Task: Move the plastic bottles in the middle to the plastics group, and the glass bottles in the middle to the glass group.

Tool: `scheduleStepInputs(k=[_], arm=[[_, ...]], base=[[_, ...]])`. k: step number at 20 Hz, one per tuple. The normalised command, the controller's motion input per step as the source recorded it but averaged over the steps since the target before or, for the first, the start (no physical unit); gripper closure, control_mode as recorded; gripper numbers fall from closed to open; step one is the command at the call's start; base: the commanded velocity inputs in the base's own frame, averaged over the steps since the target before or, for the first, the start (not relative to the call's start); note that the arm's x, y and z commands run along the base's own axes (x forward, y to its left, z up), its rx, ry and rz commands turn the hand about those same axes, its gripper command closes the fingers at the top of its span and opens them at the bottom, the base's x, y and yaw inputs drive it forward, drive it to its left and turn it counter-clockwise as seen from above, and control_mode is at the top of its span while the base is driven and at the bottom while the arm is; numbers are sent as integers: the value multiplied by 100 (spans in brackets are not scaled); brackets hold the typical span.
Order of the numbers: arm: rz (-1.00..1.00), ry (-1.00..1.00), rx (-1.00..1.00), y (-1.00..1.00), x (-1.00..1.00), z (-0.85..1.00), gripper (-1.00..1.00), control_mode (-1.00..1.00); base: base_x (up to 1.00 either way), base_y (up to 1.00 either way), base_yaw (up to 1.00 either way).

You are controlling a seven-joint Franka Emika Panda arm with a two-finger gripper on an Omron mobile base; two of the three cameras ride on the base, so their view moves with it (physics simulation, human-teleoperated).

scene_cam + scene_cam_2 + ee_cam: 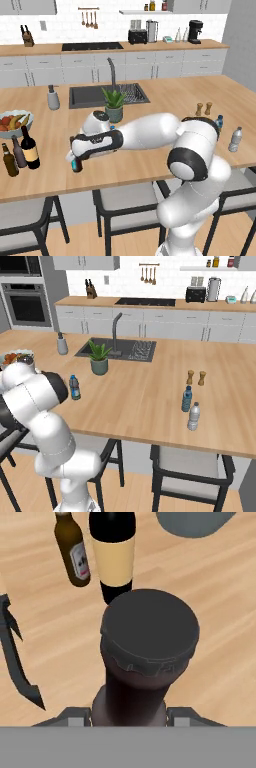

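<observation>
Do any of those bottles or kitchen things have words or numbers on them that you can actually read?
None can be read.
amber bottle: its white and red label shows marks, too blurred to read.
wine bottle: its tan label is blank.
water bottle: blue band, too small to read.
beer bottle between the gripper fingers: teal label, too small to read.

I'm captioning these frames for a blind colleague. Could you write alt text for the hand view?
The end effector grips the body of a dark brown beer bottle, its crimped black cap filling the centre. Beyond, on the wooden counter, stand a black wine bottle with tan label and an amber bottle.
</observation>
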Motion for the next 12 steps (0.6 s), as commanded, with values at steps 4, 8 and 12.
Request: scheduleStepInputs(k=[4, 8, 12], arm=[[12, -18, 0, 84, 4, 0, 100, -100], [4, -8, 0, 70, 33, 0, 100, -100], [0, 0, 0, 54, 42, 1, 100, -100]], base=[[0, 0, 0], [0, 0, 0], [0, 0, 0]])
